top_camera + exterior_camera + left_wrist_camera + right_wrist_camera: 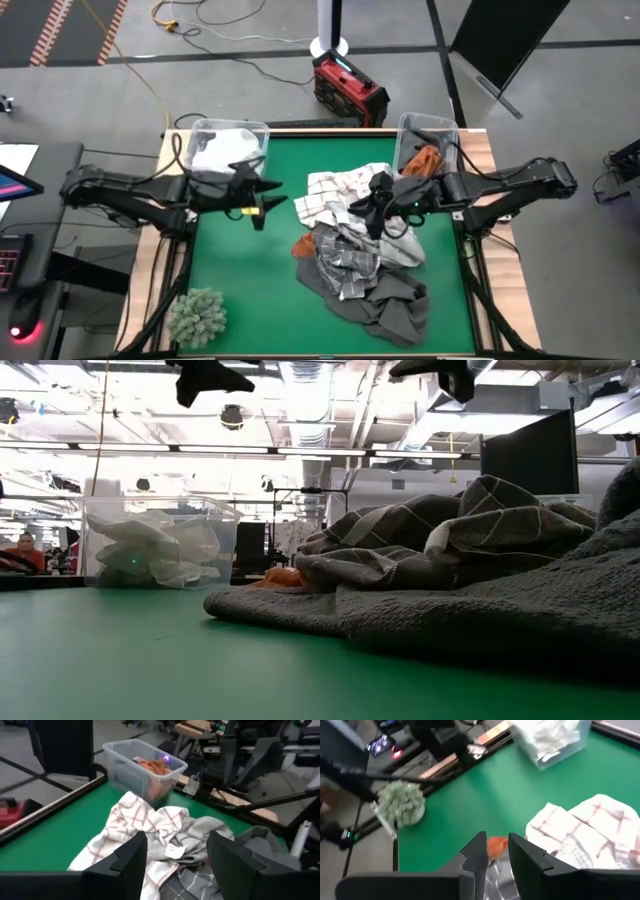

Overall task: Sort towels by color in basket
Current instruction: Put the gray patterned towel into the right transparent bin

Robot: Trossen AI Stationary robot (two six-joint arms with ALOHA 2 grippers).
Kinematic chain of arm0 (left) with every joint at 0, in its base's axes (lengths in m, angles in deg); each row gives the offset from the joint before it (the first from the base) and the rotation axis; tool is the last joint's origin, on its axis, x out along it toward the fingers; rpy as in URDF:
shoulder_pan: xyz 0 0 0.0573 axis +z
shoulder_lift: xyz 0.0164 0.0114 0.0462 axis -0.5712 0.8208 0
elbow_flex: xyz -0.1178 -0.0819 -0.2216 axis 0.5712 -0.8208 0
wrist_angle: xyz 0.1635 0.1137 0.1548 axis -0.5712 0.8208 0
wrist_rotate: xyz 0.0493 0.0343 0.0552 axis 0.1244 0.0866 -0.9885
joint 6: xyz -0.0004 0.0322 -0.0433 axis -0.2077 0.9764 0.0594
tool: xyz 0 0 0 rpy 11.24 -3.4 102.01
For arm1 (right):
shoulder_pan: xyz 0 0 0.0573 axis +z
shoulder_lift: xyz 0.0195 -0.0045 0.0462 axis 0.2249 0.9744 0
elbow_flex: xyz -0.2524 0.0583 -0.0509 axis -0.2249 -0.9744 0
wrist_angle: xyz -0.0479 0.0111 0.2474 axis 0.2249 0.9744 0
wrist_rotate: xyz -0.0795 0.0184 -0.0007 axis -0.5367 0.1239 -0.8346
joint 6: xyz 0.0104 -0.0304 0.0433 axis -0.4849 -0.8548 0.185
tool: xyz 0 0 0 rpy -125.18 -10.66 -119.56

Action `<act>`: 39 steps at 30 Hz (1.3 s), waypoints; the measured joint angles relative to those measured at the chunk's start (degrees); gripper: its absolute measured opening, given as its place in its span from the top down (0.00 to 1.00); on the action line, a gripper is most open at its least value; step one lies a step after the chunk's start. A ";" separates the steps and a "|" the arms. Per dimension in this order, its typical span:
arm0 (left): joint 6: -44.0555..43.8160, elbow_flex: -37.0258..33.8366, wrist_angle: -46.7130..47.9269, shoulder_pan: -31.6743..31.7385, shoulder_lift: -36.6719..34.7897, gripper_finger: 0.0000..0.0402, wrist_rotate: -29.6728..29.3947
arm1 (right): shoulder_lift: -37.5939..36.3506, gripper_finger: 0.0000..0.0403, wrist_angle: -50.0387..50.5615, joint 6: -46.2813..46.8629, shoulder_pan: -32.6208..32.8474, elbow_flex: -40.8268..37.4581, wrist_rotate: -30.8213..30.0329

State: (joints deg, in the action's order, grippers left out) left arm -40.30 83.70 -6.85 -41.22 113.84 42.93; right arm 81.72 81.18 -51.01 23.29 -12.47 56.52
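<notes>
A heap of towels lies on the green table: a grid-checked white one (333, 192) on its far side, a rust-orange one (304, 245), a grey checked one (345, 268) and a dark grey one (388, 308) at the near side. My left gripper (262, 203) hangs open above bare table left of the heap; its wrist view shows the checked towel (150, 827) ahead. My right gripper (376, 212) hovers over the heap's right part, with its fingers a narrow gap apart (496, 854) and nothing between them. In the low view both grippers (205, 375) (440, 370) are well above the cloth.
A clear bin with white towels (228, 148) stands at the far left corner. A clear bin with orange towels (425, 150) stands at the far right. A fuzzy grey-green clump (197, 315) sits near the left near corner. Bare green table (240, 260) lies left of the heap.
</notes>
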 joint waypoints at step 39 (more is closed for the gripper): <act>-8.66 7.74 17.68 -3.98 0.63 0.52 -4.21 | 20.93 0.36 12.66 -26.85 9.56 7.72 5.39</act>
State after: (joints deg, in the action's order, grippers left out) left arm -48.96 91.44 10.83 -45.20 114.48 38.72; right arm 102.65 93.84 -77.86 32.85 -4.75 61.91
